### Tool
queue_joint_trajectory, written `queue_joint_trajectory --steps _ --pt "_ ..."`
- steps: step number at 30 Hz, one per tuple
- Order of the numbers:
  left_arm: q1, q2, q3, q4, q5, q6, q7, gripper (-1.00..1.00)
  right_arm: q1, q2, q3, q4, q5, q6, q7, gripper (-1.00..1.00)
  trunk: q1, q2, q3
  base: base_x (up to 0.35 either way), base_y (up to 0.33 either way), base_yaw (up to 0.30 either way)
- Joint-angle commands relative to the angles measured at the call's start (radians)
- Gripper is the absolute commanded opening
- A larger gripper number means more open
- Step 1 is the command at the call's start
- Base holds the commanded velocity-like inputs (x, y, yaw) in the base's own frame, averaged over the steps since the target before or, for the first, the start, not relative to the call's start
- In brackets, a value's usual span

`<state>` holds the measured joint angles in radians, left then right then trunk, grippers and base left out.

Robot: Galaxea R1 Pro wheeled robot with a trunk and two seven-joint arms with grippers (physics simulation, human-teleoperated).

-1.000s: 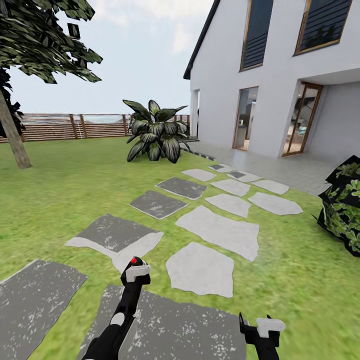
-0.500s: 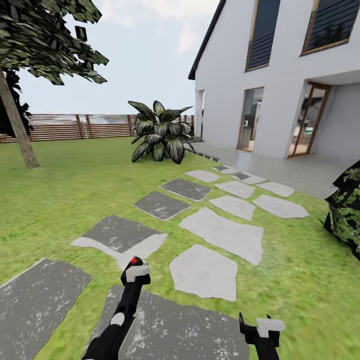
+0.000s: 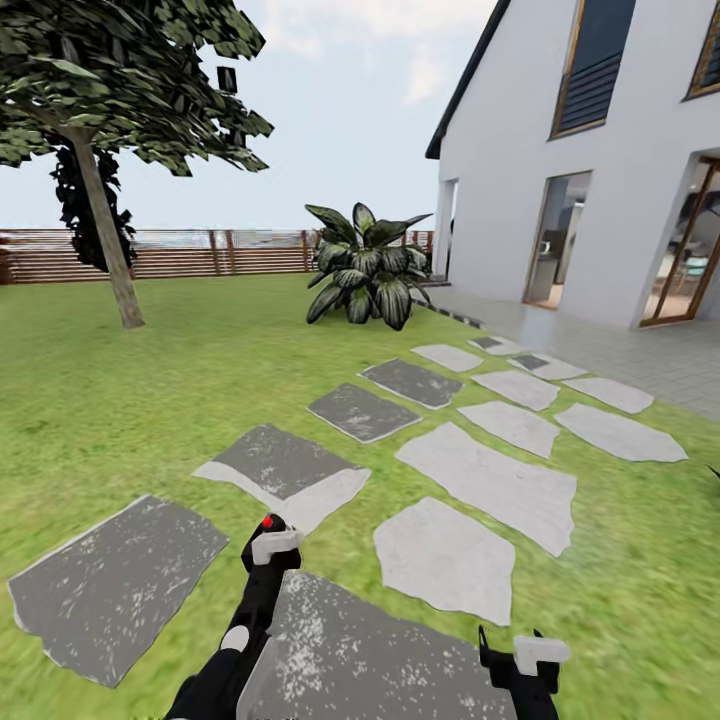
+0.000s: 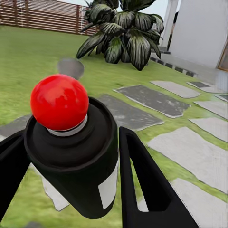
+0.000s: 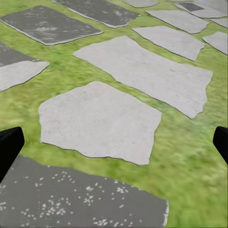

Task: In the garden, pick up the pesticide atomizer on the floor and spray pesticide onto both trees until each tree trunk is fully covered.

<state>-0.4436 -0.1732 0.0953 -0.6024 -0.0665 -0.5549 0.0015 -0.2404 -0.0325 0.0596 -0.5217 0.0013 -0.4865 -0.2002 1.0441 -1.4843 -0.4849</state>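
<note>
The garden's lawn point(image 3: 150, 400) spreads wide, grey paving stones point(image 3: 485, 480) running up and to the right toward the house's paved terrace. In the upper left of the head view stands one tree point(image 3: 120, 80), its pale trunk point(image 3: 105, 235) leaning slightly and bare low down.

Compared with half a second ago, the whole scene has slid rightward in the picture, so the camera has turned toward that tree; the arms sit where they did.

At lower centre the left gripper point(image 4: 71, 185) is clamped around the pesticide atomizer point(image 4: 76, 156), fingers point(image 4: 142, 180) against its dark body below the red button. It looks light and rigid, perhaps slick-sided, so the mid-body hold seems sound.

At the bottom right the right gripper point(image 5: 114, 142) is spread wide, holding nothing.
</note>
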Motion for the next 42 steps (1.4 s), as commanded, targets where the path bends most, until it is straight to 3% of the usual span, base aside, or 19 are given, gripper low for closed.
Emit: queue_joint_trajectory --steps 1,11,19,26,33,34,39,42 --pt "-0.001 -0.001 0.005 0.001 -0.007 -0.003 0.000 -1.00 0.000 -0.001 0.006 0.000 0.000 -0.001 -0.008 1.00 -0.004 0.007 0.002 0.000 0.000 0.280" --pt "-0.001 -0.001 0.006 0.001 -0.007 -0.003 0.000 -1.00 0.000 -0.001 0.006 0.000 0.000 -0.001 -0.008 1.00 -0.042 0.077 0.034 0.000 0.000 0.082" --pt "-0.001 -0.001 0.006 0.001 -0.007 -0.003 0.000 -1.00 0.000 -0.001 0.058 0.000 0.000 -0.003 -0.008 1.00 -0.073 0.133 0.059 0.000 0.000 0.236" --pt "-0.001 0.001 0.011 0.003 -0.007 -0.003 0.000 -1.00 0.000 -0.002 0.064 0.000 0.000 -0.003 -0.008 1.00 -0.100 0.182 0.081 0.000 0.000 0.276" --pt "-0.001 0.037 0.009 0.089 -0.008 -0.002 0.000 -1.00 0.000 -0.001 0.065 0.000 0.000 -0.003 -0.008 1.00 -0.127 0.231 0.102 0.000 0.000 0.268" --pt "-0.001 0.064 0.008 0.096 -0.008 -0.001 -0.001 -1.00 0.000 -0.001 0.065 0.000 0.000 -0.003 -0.008 1.00 -0.131 0.238 0.106 0.000 0.000 0.241" --pt "-0.001 0.103 0.008 0.100 -0.007 0.010 0.001 -1.00 0.000 -0.002 0.065 0.000 0.000 -0.002 -0.008 1.00 -0.150 0.273 0.121 0.000 0.000 0.215" --pt "-0.001 0.121 0.008 0.102 -0.008 0.055 -0.001 -1.00 0.000 -0.003 0.065 0.000 0.000 -0.003 -0.008 1.00 -0.161 0.294 0.131 0.000 0.000 0.108"
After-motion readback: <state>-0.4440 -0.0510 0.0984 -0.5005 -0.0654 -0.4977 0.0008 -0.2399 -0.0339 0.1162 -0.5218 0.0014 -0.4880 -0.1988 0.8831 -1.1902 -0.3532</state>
